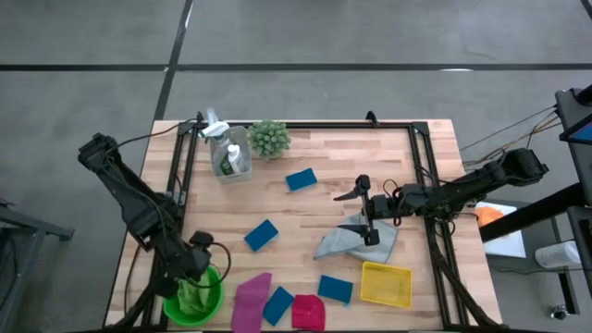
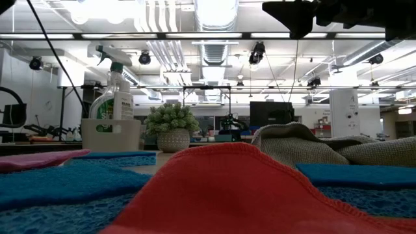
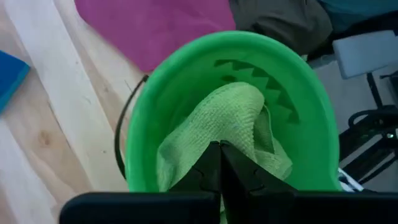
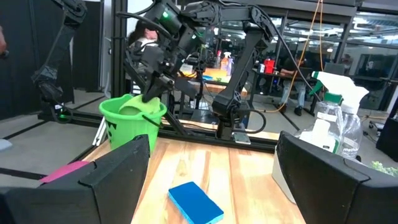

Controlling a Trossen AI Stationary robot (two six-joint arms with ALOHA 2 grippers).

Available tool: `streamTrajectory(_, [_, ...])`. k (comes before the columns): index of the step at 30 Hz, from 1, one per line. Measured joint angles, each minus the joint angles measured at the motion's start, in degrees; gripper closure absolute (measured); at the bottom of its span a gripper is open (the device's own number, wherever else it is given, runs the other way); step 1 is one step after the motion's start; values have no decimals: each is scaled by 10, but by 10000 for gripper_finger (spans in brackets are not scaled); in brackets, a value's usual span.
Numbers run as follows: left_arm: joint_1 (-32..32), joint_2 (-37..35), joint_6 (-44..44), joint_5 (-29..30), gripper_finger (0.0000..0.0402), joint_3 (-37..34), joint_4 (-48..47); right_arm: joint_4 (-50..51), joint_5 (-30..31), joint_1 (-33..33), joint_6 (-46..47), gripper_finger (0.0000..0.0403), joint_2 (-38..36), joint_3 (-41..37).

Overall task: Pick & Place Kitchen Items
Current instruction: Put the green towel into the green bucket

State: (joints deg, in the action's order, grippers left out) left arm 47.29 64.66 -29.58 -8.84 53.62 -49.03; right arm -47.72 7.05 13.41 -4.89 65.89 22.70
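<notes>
woven green cloth (image 3: 230,124), glossy plastic bucket (image 3: 298,81)

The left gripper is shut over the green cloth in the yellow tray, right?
Not quite: the left gripper is shut over the green cloth, but that cloth sits in the green bucket, not the yellow tray. The left wrist view shows it.

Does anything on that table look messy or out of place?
Mostly tidy. The grey cloth lies loosely spread out under the right hand, which is open above it. The green cloth is bunched inside the green bucket, with the left hand shut on it. Nothing looks spilled or broken.
</notes>
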Motion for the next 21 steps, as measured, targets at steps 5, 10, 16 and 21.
streamTrajectory(5, [6,0,-41,-1,401,-29,10,3,0,0,1,58,0,0])
streamTrajectory(10, [8,0,-63,-8,401,-73,33,4,0,0,2,58,0,0])
streamTrajectory(16, [9,0,-40,18,401,-76,41,4,0,0,2,58,0,0])
streamTrajectory(21, [11,-1,-19,24,401,-54,43,4,0,0,2,58,0,0])
